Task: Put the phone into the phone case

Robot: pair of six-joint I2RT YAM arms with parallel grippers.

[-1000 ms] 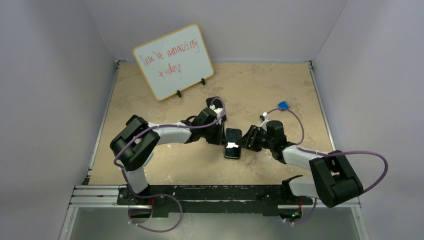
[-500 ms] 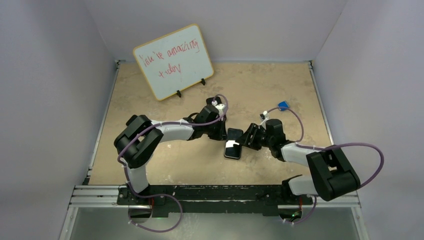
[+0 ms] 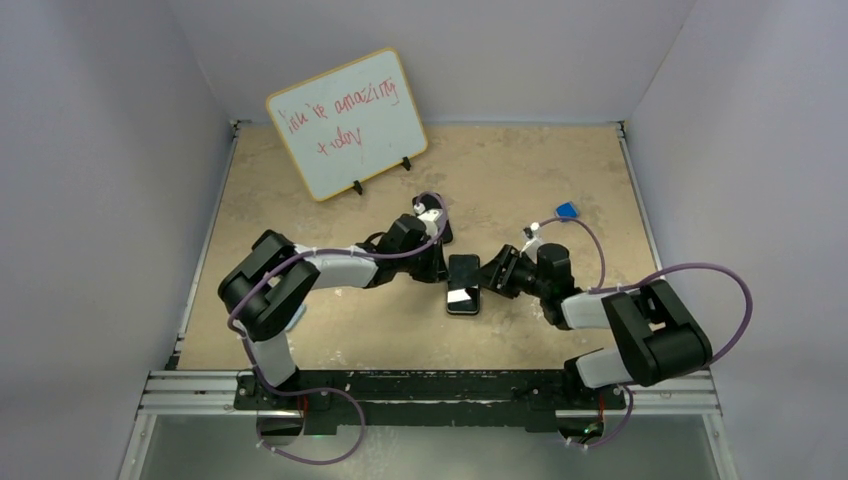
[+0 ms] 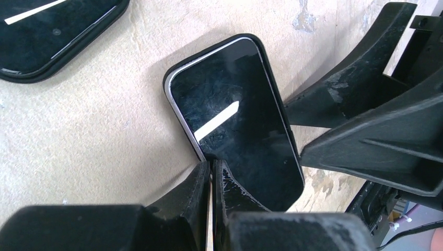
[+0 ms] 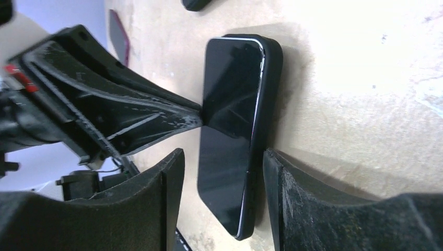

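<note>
L pincer [image 4: 211, 166] atop phone [image 4: 235, 117], whiteboard [image 3: 348, 122] behind, poss. clip [image 3: 566, 210]

A robotics lab: pale walls [image 3: 100, 150] box in a tan table [image 3: 520, 170], metal rail [image 3: 200, 390] along its near edge, handwritten whiteboard [image 3: 347, 122] by its far-left corner.

The left pincer [image 4: 212, 170] closed while the right pincer [image 5: 223, 157] widened.

The phone [image 4: 235, 120] lies between left gripper [image 4: 211, 167] and right gripper [image 5: 223, 154].
</note>
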